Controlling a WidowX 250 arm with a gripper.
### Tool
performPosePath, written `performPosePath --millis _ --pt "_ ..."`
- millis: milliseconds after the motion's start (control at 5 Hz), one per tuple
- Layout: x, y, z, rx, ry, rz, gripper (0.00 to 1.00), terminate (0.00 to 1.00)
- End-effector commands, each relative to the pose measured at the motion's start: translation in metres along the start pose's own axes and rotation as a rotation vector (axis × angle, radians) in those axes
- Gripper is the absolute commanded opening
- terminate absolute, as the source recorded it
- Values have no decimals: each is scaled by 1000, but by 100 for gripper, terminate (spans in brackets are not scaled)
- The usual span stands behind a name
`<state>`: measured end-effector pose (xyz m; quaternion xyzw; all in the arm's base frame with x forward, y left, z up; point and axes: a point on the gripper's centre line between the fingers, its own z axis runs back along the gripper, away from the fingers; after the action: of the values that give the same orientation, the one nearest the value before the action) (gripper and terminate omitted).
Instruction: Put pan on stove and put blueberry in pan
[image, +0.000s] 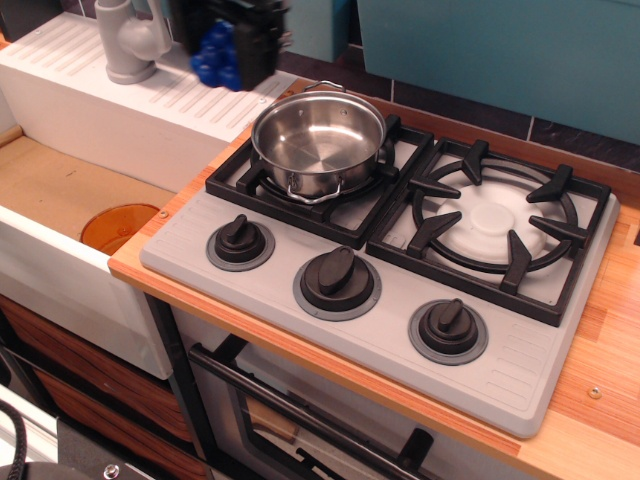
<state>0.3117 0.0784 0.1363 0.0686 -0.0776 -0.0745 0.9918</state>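
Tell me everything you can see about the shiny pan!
The pan is round and silvery, like polished steel, with low straight walls and a thin wire loop handle at its front edge. It is empty inside, and its bottom mirrors the light. It stands upright on the black grate of the left burner of the stove. Nothing else touches it. The gripper hangs above and to its left, holding the blueberry.
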Motion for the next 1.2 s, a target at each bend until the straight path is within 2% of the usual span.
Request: performPosePath --millis 0,200,400,1000 --pt "40 -28 -3 -21 -85 9 0 0" --pt "46 -32 -10 -28 -102 -10 0 0" --pt "48 -33 -14 -32 -113 -14 100 0" --pt "45 -31 -3 4 -107 -8 100 0"
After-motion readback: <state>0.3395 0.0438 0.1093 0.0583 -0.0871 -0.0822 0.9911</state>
